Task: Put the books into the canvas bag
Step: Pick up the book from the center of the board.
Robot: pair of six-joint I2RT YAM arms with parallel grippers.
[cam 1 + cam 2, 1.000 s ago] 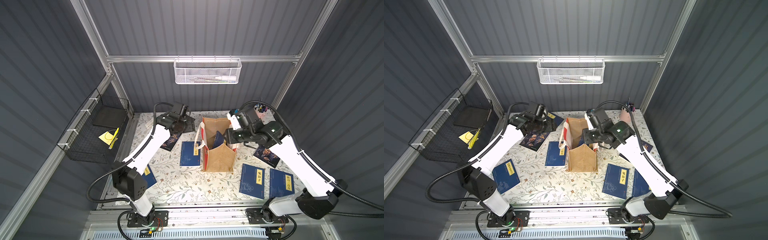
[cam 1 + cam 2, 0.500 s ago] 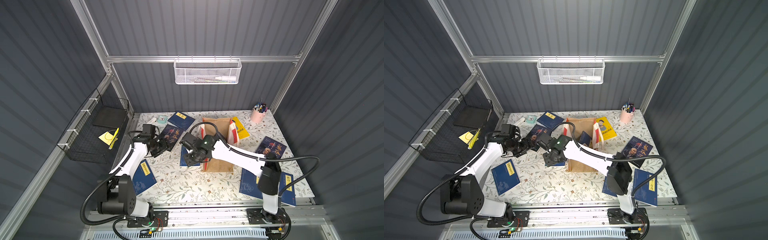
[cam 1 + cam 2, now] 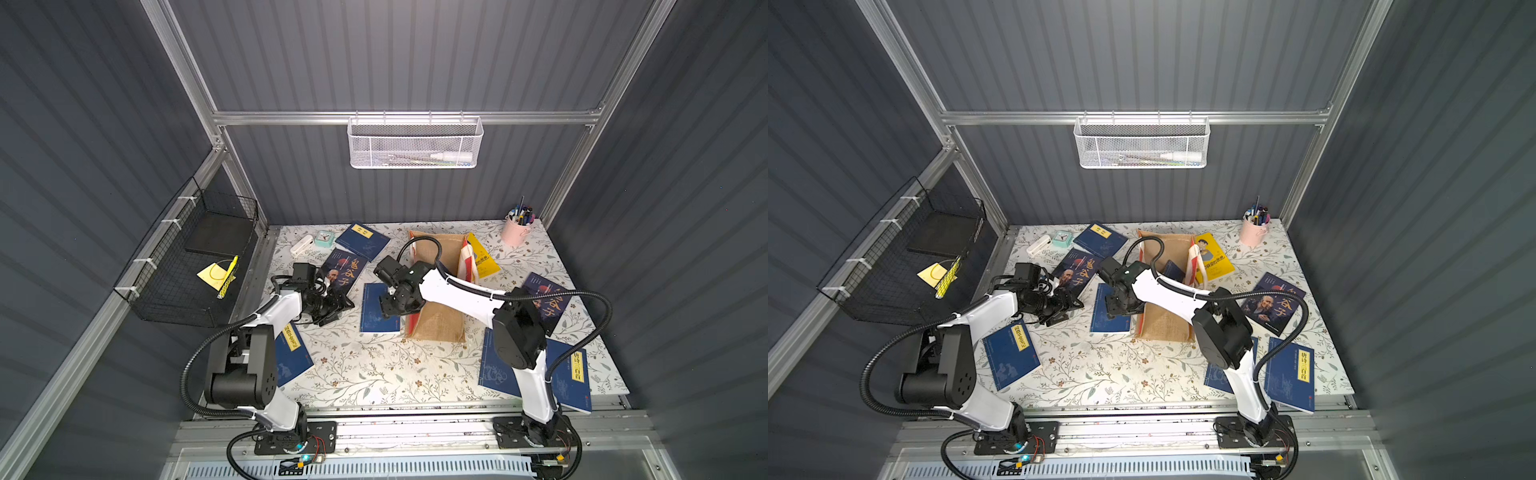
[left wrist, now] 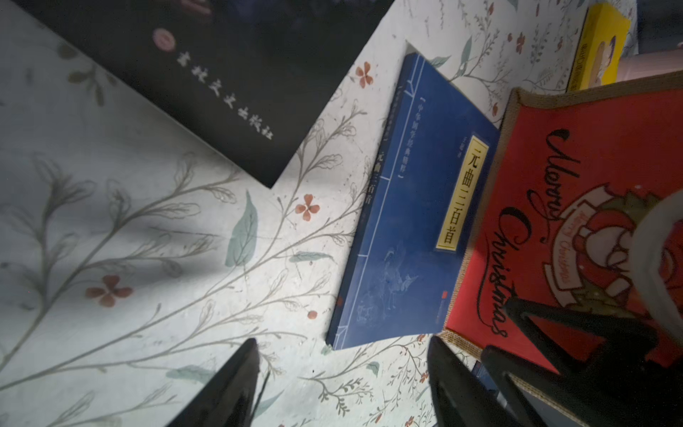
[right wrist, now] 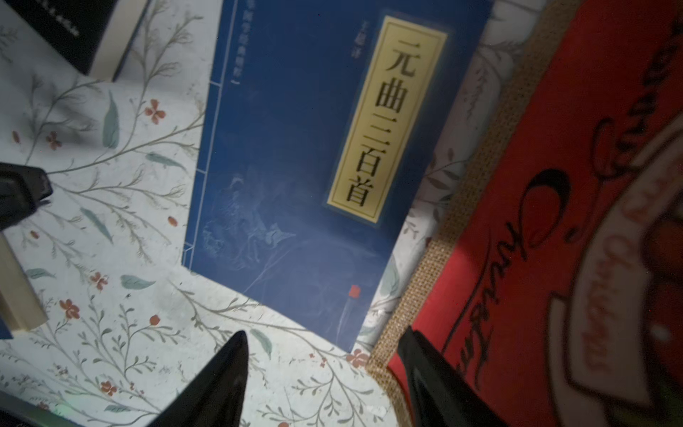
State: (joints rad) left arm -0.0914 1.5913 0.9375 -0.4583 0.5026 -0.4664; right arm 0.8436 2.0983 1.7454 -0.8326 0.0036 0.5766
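While empty, left claw (image 4: 342,344), right claw (image 5: 324,332) agape.

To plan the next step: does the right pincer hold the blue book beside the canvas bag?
No, in the right wrist view the right pincer is open and the blue book lies flat on the table, ungripped.

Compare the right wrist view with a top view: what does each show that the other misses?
Only the right wrist view: the Merry Christmas lettering on the red side of the canvas bag, and the readable characters on the navy book's yellow label.
Only a top view: the yellow book, pink pen cup and black wire basket.
Both: the navy book lying flat beside the bag on the floral table.
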